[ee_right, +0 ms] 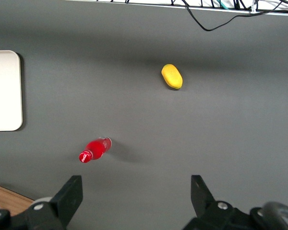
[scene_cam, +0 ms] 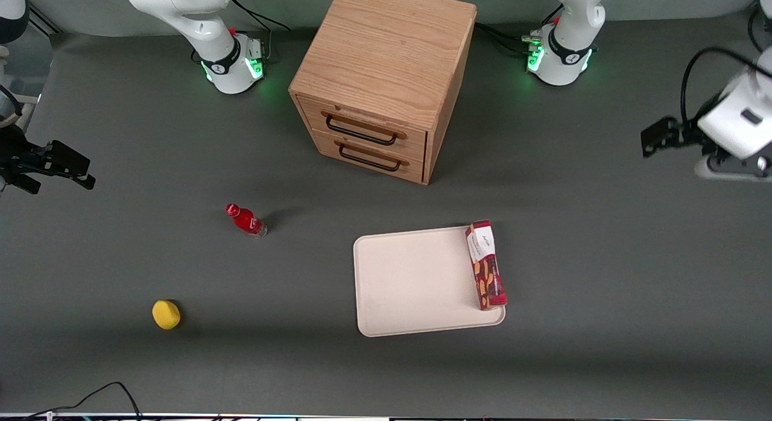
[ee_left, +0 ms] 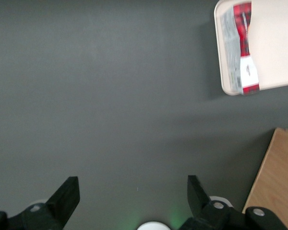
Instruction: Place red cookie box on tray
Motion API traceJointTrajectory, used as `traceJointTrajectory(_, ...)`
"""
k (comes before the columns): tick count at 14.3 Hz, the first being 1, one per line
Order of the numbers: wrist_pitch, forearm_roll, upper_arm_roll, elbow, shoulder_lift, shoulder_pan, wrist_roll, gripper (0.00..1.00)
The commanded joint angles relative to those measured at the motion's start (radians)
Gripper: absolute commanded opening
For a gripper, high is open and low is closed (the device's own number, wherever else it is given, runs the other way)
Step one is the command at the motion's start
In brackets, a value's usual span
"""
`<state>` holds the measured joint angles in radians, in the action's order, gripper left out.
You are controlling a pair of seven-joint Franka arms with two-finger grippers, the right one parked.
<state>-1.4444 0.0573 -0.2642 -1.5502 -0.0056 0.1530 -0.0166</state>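
Lying flat along one short edge of the tray (scene_cam: 416,282), the red cookie box (scene_cam: 486,265) rests at the working arm's end, its end toward the cabinet over the low rim, apparently already set down. The gripper (ee_left: 133,194) hovers over bare table (ee_left: 110,96), well apart from the box, fingers spread wide and holding nothing, which suggests release. A white panel on the box carries print too small to read.

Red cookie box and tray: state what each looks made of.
Red cookie box: seemingly printed cardboard, slightly glossy, with crisp folded edges. Tray: likely matte cream plastic, with a moulded rim and rounded corners. The open gripper hangs over bare table, apart from both.
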Motion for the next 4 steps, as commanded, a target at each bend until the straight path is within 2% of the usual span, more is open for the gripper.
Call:
traceJointTrajectory(1,0.025,-0.016,0.000,-0.025,-0.034,0.011,0.041,1.00)
traceJointTrajectory(4,0.056,-0.011,0.002,-0.001,-0.033,0.011,0.082,1.00)
